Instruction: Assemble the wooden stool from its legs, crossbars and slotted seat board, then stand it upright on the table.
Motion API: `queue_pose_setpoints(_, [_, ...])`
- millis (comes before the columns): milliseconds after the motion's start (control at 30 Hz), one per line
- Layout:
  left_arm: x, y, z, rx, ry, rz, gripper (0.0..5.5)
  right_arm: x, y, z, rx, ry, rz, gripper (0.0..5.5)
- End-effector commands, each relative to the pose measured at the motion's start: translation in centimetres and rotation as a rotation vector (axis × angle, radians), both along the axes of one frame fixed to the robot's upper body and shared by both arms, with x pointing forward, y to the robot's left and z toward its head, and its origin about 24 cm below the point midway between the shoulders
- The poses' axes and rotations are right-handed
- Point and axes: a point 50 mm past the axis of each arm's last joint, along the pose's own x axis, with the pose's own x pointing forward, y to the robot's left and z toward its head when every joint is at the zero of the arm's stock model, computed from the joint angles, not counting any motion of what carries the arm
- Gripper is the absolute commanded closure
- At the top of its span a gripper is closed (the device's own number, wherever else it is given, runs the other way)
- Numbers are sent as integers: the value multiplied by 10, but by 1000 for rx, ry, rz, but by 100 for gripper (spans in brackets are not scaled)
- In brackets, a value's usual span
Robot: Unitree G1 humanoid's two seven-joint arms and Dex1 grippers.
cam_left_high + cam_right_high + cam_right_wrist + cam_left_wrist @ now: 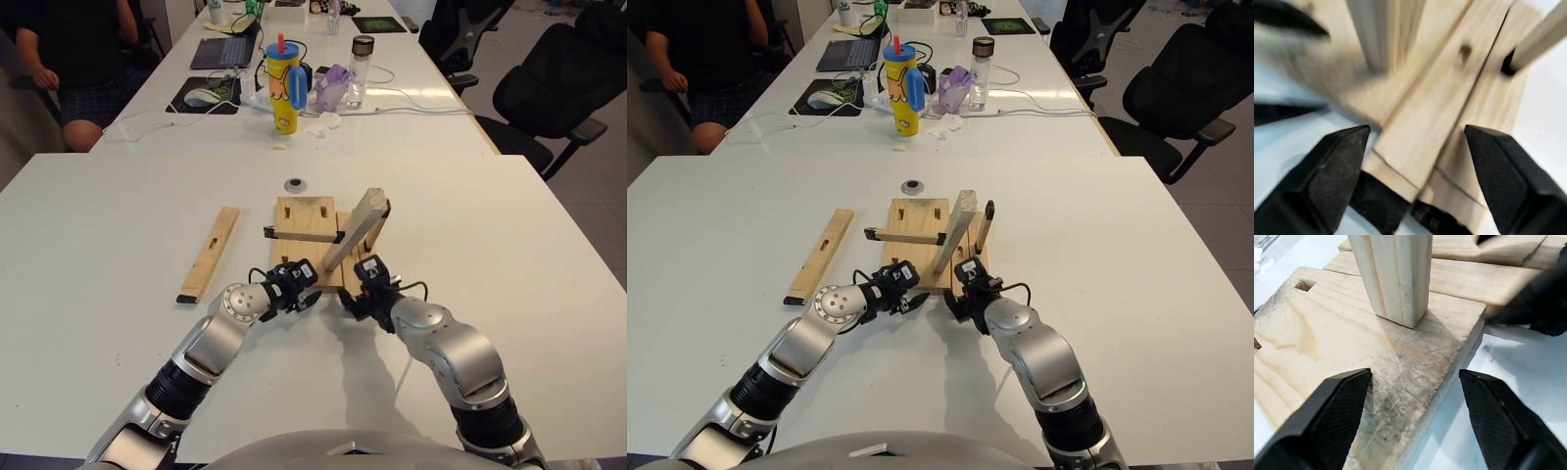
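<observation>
The slotted seat board (299, 217) lies flat mid-table, with more wooden pieces (1449, 93) beside it on its right. A pale leg (356, 231) stands on the board's near end, leaning right; the left wrist view shows its foot (1396, 279). A crossbar (304, 236) with a black tip juts left from this leg, above the board. Another slotted leg (209, 253) lies loose to the left. My left gripper (300, 285) is open at the board's near edge, its fingers (1337, 416) straddling the corner. My right gripper (361, 291) is open at the near ends of the planks (1415, 142).
A small round metal piece (295, 184) lies just beyond the board. The far table holds a yellow cup (283, 86), a bottle (361, 70), a laptop (223, 51) and cables. Black chairs (549, 88) stand at the right. White table surface lies open on both sides.
</observation>
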Motion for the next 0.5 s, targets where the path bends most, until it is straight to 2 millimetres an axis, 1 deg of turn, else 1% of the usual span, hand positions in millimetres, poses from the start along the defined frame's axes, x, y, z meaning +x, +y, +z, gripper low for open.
queue_pose_setpoints(33, [-20,11,-40,53,216,92,216,-6,-14,-15,-99,89,-6,190])
queue_pose_setpoints(100, [-19,12,-40,55,204,110,216,-4,-17,-17,-96,93,-9,190])
queue_pose_setpoints(167, [-17,12,-40,57,189,124,216,-1,-20,-18,-129,88,1,190])
queue_pose_setpoints(233, [-13,6,-36,25,171,139,216,8,-30,-17,-206,43,18,190])
queue_pose_setpoints(300, [-12,0,-33,-4,159,146,216,18,-37,-10,-236,-14,28,190])
queue_pose_setpoints(400, [-11,-4,-31,-23,147,154,216,27,-33,3,-207,-116,59,190])
queue_pose_setpoints(500, [-9,-5,-27,-41,129,164,216,26,-20,15,-88,-184,71,190])
